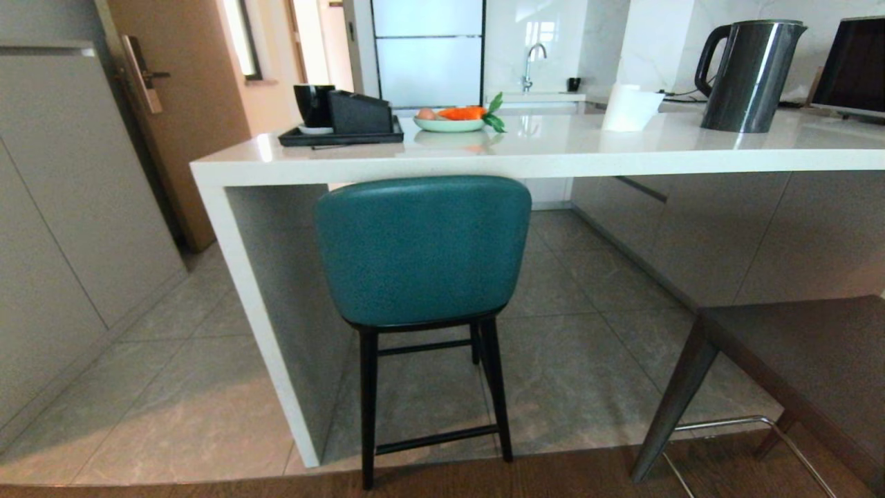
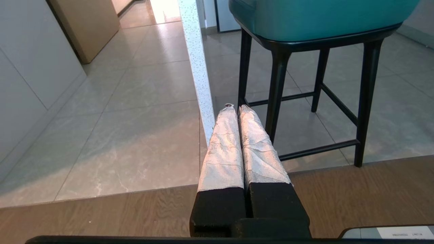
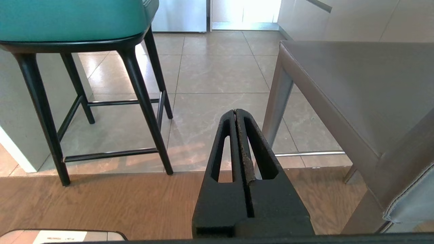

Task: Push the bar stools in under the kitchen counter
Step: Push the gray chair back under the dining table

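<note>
1. The left gripper (image 2: 236,107) hangs low, out of the head view, angled forward and down over the wood floor (image 2: 101,213). Its 2 white-wrapped fingers (image 2: 223,145) are pressed together, gripping nothing, with tips just short of the counter's side panel edge.
2. The right gripper (image 3: 236,111) is posed the same way, low and forward, its 2 black fingers (image 3: 257,145) closed on nothing, aimed at the tiled floor (image 3: 217,67) between the 2 stools.
3. The teal stool (image 1: 422,249) stands upright with its curved back facing the robot and its seat pointing under the kitchen counter (image 1: 553,149). The top of the back sits right at the slab's front edge, just beside the white side panel (image 1: 269,304). Its rear black legs reach the seam between tile and wood.
4. The dark grey stool (image 1: 802,360) stands to the robot's right, nearer than the teal one and well out from the counter, with its metal footrest (image 1: 733,423) low on the far side.
5. On the slab sit a black tray (image 1: 342,135), a fruit plate (image 1: 453,123) and a kettle (image 1: 750,76).
</note>
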Motion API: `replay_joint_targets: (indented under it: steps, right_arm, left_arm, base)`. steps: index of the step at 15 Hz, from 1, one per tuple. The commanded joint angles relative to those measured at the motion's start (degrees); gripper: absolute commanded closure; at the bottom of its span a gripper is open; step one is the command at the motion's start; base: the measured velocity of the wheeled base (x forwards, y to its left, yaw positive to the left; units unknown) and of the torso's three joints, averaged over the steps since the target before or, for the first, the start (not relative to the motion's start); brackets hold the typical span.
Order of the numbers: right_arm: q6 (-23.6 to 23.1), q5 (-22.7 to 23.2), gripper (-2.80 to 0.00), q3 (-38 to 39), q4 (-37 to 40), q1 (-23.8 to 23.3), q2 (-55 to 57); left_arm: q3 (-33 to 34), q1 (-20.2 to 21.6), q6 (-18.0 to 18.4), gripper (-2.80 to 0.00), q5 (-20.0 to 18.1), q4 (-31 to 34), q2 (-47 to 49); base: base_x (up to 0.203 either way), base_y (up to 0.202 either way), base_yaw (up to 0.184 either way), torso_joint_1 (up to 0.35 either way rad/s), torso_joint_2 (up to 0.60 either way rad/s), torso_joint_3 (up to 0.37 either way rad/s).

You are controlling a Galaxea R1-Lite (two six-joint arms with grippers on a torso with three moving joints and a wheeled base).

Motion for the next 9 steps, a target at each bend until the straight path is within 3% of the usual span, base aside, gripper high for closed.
replay_joint_targets:
  steps: [1, 3, 9]
  right_arm:
    - [0.20, -0.17, 0.00, 0.29, 0.24, 0.02, 0.11]
    - [0.11, -0.08, 0.00, 0.29, 0.24, 0.02, 0.11]
    - [0.09, -0.08, 0.00, 0.29, 0.24, 0.02, 0.11]
  left_arm:
    - [0.18, -0.04, -0.09, 0.00, 0.18, -0.02, 0.09]
    - [0.18, -0.04, 0.00, 0.00, 0.14, -0.02, 0.09]
    - [0.18, -0.04, -0.09, 0.00, 0.09, -0.02, 0.09]
  base:
    - [0.000, 0.000, 0.000, 0.000, 0.00, 0.000]
    - [-0.035, 0.000, 0.001, 0.004, 0.00, 0.001]
    - [-0.193, 0.000, -0.003, 0.004, 0.00, 0.002]
